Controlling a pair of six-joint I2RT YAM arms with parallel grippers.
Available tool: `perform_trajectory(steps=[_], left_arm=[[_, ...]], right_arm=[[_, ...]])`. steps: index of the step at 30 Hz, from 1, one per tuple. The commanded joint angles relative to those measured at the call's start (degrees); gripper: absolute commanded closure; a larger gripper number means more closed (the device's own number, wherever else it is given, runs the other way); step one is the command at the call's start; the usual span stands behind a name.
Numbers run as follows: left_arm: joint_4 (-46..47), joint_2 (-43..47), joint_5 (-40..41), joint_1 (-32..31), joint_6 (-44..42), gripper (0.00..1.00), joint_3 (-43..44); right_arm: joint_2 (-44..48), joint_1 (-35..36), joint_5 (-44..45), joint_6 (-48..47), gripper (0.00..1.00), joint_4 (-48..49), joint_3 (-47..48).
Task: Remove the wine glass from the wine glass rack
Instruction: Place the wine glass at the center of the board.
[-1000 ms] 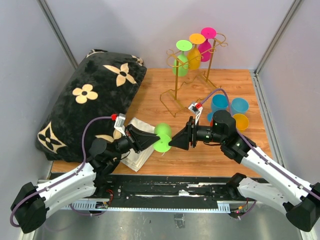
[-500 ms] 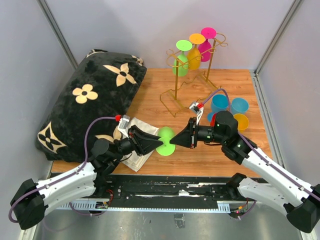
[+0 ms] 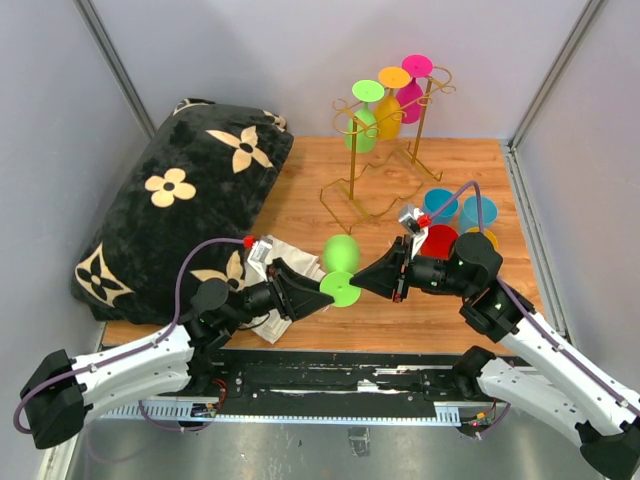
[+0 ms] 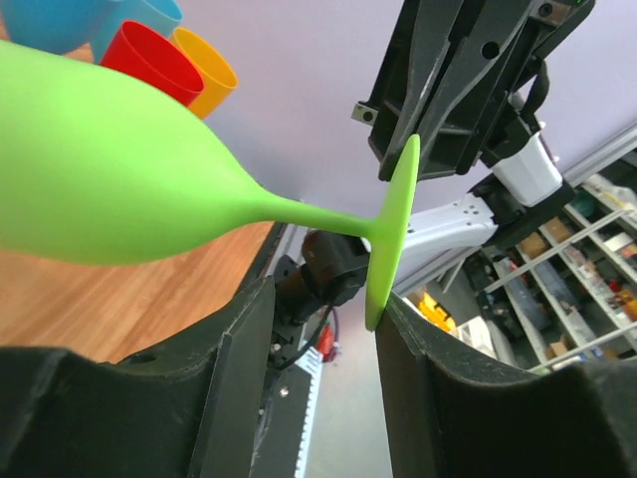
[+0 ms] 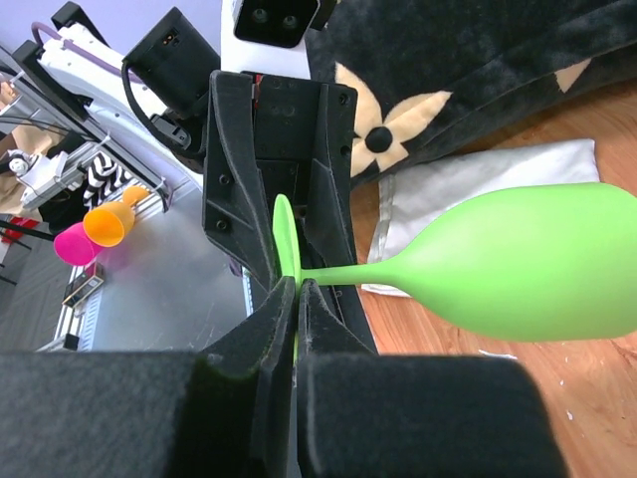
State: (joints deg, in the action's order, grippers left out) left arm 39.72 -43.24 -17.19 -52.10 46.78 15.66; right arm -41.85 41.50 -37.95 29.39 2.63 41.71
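We see the green wine glass (image 3: 341, 254) off the wine glass rack (image 3: 352, 182), well apart from it on the side nearer the arms. It is tilted, bowl down toward the rack and foot up, away from it. The right gripper (image 5: 290, 291) is clenched on the rim of the foot. The left gripper (image 4: 326, 299) is released: its fingers stand apart with the foot's disc between them, seemingly brushing one finger, though we cannot be sure. Three other glasses (image 3: 388, 112) hang from the rack's top rail.
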Motion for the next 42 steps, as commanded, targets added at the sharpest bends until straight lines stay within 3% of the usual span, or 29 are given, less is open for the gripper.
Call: perform_trajectory(steps=[1, 5, 8, 12, 14, 16, 19, 21, 27, 29, 30, 33, 35, 38, 42], left_arm=[[7.7, -3.0, 2.1, -2.2, 4.1, 0.51, 0.4], [9.1, -7.5, 1.4, -4.5, 3.1, 0.62, 3.0], [9.8, -8.0, 2.8, -5.3, 2.4, 0.82, 3.0], [9.0, -6.5, 2.9, -5.3, 0.2, 0.98, 2.9], [8.2, -5.9, 2.1, -5.4, -1.7, 1.0, 3.3], [6.0, -5.5, 1.5, -5.9, -4.1, 0.99, 3.9], [0.2, -4.3, 3.7, -7.4, -8.4, 1.0, 4.7], [-2.3, -3.7, 4.9, -9.3, -12.7, 0.99, 4.4], [-10.1, -4.6, 12.1, -19.0, -25.5, 1.0, 3.5], [-11.8, -6.2, 14.8, -22.4, -29.6, 1.0, 3.9], [-12.3, -7.0, 15.6, -24.0, -31.8, 1.0, 4.1], [-12.1, -9.4, 17.6, -29.2, -40.1, 1.0, 4.7], [-11.6, -10.8, 18.9, -31.0, -44.7, 1.0, 5.1], [-11.2, -12.3, 19.3, -31.7, -49.4, 1.0, 5.6], [-13.2, -12.8, 22.3, -32.2, -57.9, 0.99, 6.5]], right_arm=[[1.0, 0.2, -2.5, -2.0, 0.99, 2.3, -0.6], [1.2, 0.2, -4.5, -2.3, 0.99, 2.6, -0.6], [2.2, 0.2, -3.7, -3.5, 0.99, 1.1, -0.3], [4.6, 0.2, -1.9, -5.8, 0.97, -1.1, -0.3], [5.6, 0.2, -0.8, -7.8, 0.75, -3.2, 0.4], [6.6, 0.2, 2.7, -10.8, 0.64, -9.0, 2.1], [8.3, 0.2, 13.4, -14.7, 0.66, -17.0, 5.1], [9.3, 0.2, 20.6, -15.8, 0.62, -21.0, 6.9], [10.3, 0.1, 35.6, -14.9, 0.6, -27.1, 8.0], [10.0, 0.0, 37.5, -14.7, 0.54, -28.0, 8.2], [9.8, -0.2, 37.6, -14.2, 0.45, -28.3, 8.2], [8.4, -1.4, 36.4, -13.3, 0.22, -29.3, 8.9], [7.0, -3.1, 34.6, -12.3, 0.14, -30.3, 9.4], [4.8, -8.6, 24.7, -11.4, 0.08, -30.6, 9.7], [1.7, -18.5, 3.1, -9.5, 0.05, -26.7, 8.4]])
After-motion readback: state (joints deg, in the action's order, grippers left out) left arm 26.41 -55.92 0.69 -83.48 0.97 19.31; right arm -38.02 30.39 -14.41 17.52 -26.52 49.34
